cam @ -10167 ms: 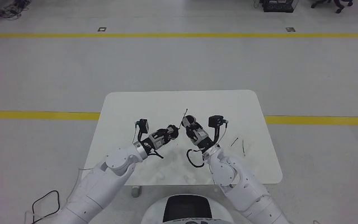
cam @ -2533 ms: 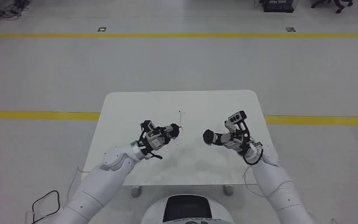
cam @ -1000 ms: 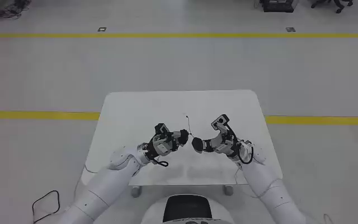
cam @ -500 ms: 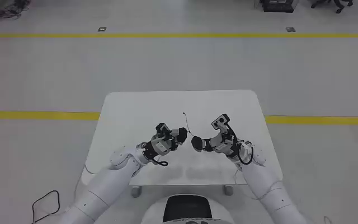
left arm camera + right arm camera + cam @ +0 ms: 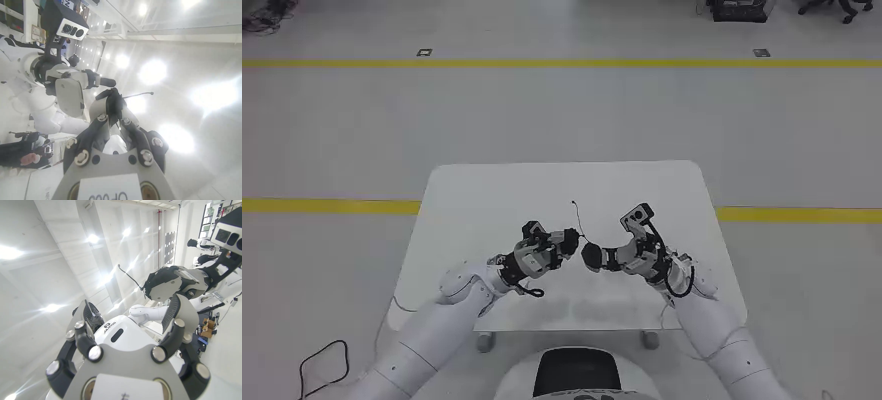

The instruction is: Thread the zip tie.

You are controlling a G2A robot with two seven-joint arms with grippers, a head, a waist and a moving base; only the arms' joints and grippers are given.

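A thin black zip tie [image 5: 578, 222] stands up over the middle of the white table [image 5: 472, 200]. My left gripper [image 5: 564, 241] is shut on its lower end. In the left wrist view the tie [image 5: 138, 95] juts out past the shut left gripper [image 5: 113, 102], small head at the free end. My right gripper [image 5: 590, 256] hangs open just beside the left one, a short gap apart. In the right wrist view the right gripper [image 5: 130, 311] has its ribbed fingers spread wide, with the left gripper [image 5: 143, 290] and the tie [image 5: 129, 275] just beyond them.
Both arms hover above the table's middle. The table's front edge [image 5: 572, 328] lies close behind the wrists, and bare tabletop extends toward the far edge [image 5: 562, 165]. Grey floor with yellow lines surrounds the table.
The right arm, out to the right 2.5 s ago, has come back in beside the left gripper. Over the last half second it crept slightly closer; the tie barely shifted.
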